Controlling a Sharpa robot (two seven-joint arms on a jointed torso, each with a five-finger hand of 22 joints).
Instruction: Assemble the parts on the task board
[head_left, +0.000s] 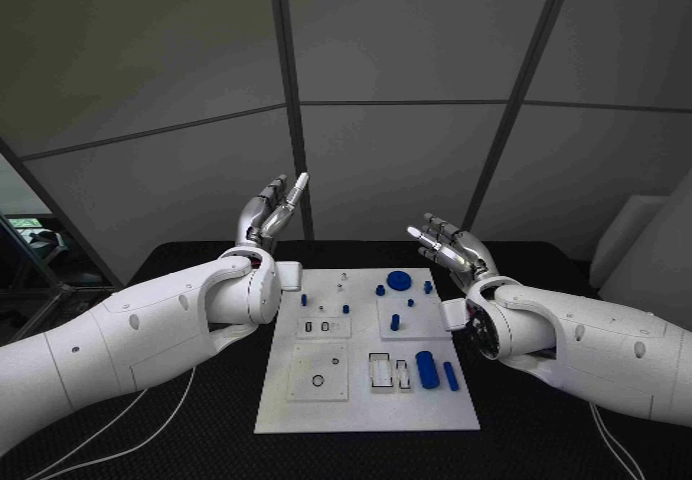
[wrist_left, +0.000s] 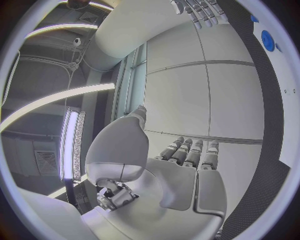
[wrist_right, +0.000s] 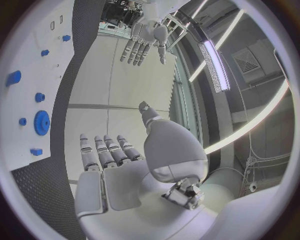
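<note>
**Task board lying untouched between two raised hands**

The task board (head_left: 368, 400) is lying flat in the middle of the black desk (head_left: 548, 440), its long side running away from the robot. Small blue parts are sitting on it: a round disc (head_left: 398, 281) near the far edge, a thick cylinder (head_left: 427, 364) and a thinner rod (head_left: 451, 376) lying side by side toward the right edge, and several little pegs (head_left: 395, 322) standing upright across the far half.

The left hand (head_left: 274, 212) is hovering above the desk's far left side, palm turned inward, fingers stretched upward and apart, holding nothing. The right hand (head_left: 447, 246) is hovering at the far right of the board, fingers likewise spread and extended, gripping nothing. Both hands are staying well apart from the board and the parts.
</note>
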